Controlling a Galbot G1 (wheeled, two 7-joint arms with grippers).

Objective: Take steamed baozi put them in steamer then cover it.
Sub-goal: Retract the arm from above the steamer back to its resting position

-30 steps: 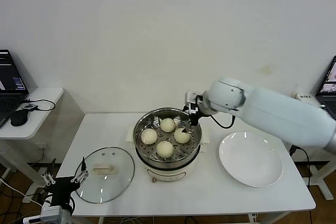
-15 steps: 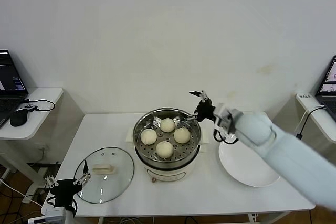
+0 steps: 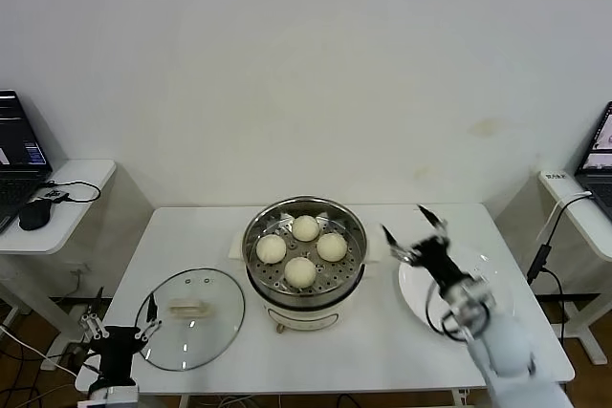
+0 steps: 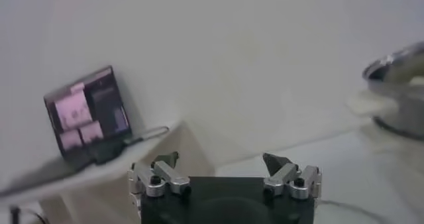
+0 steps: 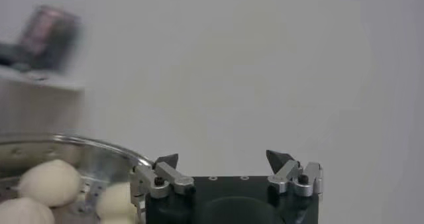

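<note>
Head view: we see all four buns (image 3: 301, 248) seated on the perforated tray of the steamer (image 3: 305, 289), which stands mid-worktop (image 3: 210, 231). The right gripper (image 3: 416, 231), which a second ago reached over the pot's far rim, has drawn back and now hangs above the bare white plate (image 3: 497, 317), jaws spread wide and holding nothing. We judge the loading step finished; only the covering remains. The glass lid (image 3: 189, 305) lies flat on the worktop to the left of the steamer, just beside it, handle up. The left gripper (image 3: 120, 331) waits well up at the front-left edge, close to the lid's rim, also wide open and empty. Left wrist view: we find its fingers (image 4: 165, 160) well parted with nothing between them; the steamer's rim (image 4: 397, 59) shows farther off. Right wrist view: the fingers (image 5: 278, 159) stand equally apart and empty, with buns (image 5: 50, 181) in the pot beyond.
</note>
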